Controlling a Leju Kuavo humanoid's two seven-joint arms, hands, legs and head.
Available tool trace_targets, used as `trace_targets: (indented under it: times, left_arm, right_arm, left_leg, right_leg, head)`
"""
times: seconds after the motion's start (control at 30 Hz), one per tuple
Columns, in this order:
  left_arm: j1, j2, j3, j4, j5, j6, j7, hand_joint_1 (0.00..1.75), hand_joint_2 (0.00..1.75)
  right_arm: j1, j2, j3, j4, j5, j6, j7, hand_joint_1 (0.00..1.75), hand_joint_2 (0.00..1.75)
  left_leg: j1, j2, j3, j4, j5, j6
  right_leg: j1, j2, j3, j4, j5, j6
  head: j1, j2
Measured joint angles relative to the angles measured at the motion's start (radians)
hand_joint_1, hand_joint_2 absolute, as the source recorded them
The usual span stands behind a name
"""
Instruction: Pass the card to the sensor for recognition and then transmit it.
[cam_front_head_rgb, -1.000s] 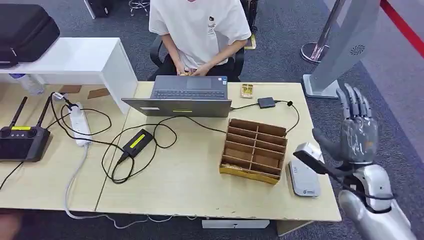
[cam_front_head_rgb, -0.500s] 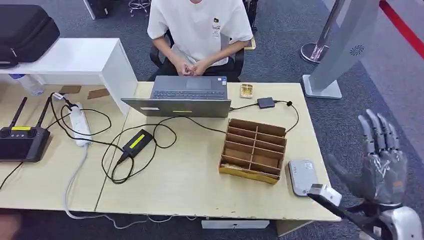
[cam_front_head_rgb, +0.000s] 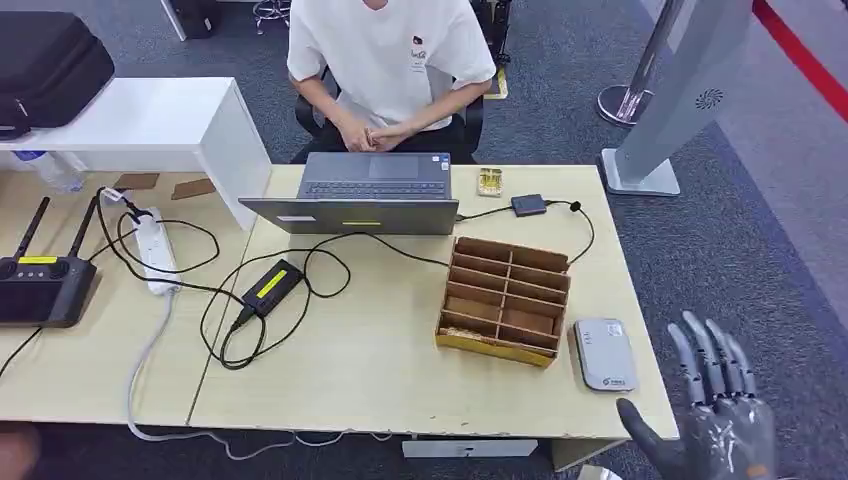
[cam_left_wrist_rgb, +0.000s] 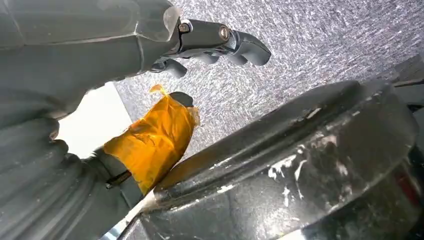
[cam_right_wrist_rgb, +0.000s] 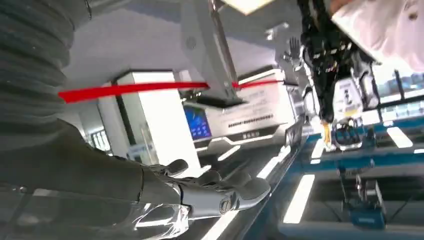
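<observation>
While the sensor (cam_front_head_rgb: 604, 354) lies on the table (cam_front_head_rgb: 400, 370), right robot hand (cam_front_head_rgb: 712, 430) nearby off its edge, fingers spread, holding nothing.

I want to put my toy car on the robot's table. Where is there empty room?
The big bare patch of table is at the near edge, between the black cable loop and the wooden divider box. It's crowded at the back by the laptop, and the grey card reader fills the right corner.

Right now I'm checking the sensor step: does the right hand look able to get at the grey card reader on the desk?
Probably yes. The right hand hangs open just off the desk's near corner, and the card reader lies close by at that edge with nothing between them.
</observation>
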Motion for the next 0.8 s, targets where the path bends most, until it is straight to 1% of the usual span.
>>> trace_targets:
  times: [0.17,0.37,0.53,0.67,0.77,0.8]
  left_arm:
    - [-0.002,-0.002,0.000,0.000,-0.002,0.000,0.014,0.00,1.75]
    - [-0.004,-0.003,0.000,0.000,-0.014,0.000,0.018,0.00,1.75]
    - [-0.005,-0.003,-0.001,0.000,-0.021,0.000,0.016,0.00,1.75]
    - [-0.005,-0.002,-0.003,0.000,-0.029,0.000,0.006,0.00,1.75]
    - [-0.004,0.000,-0.018,0.000,-0.044,0.019,-0.024,0.00,1.75]
    - [-0.004,0.000,-0.023,0.000,-0.054,0.032,-0.044,0.00,1.75]
  right_arm:
    - [-0.039,0.008,0.106,0.067,0.004,-0.002,0.018,0.00,1.75]
    - [-0.105,0.026,0.201,0.164,-0.007,-0.003,0.030,0.00,1.75]
    - [-0.154,0.045,0.244,0.231,-0.023,-0.003,0.031,0.00,1.75]
    - [-0.189,0.063,0.259,0.279,-0.034,-0.003,0.019,0.00,1.75]
    - [-0.218,0.081,0.265,0.320,-0.039,-0.002,0.007,0.00,1.75]
    - [-0.225,0.089,0.266,0.336,-0.044,-0.003,0.004,0.00,1.75]
  left_leg:
    - [0.000,0.000,0.000,0.000,0.000,0.000]
    - [0.000,0.000,0.000,0.000,0.000,0.000]
    - [0.000,0.000,0.000,0.000,0.000,0.000]
    - [0.000,0.000,0.000,0.000,0.000,0.000]
    - [0.000,0.000,0.000,0.000,0.000,0.000]
    - [0.000,0.000,0.000,0.000,0.000,0.000]
  right_leg:
    - [0.000,0.000,0.000,0.000,0.000,0.000]
    - [0.000,0.000,0.000,0.000,0.000,0.000]
    - [0.000,0.000,0.000,0.000,0.000,0.000]
    - [0.000,0.000,0.000,0.000,0.000,-0.001]
    - [0.000,0.000,0.000,0.000,0.000,-0.001]
    - [0.000,0.000,0.000,0.000,0.000,-0.001]
  head:
    - [0.000,0.000]
    - [0.000,0.000]
    - [0.000,0.000]
    - [0.000,0.000]
    - [0.000,0.000]
    - [0.000,0.000]
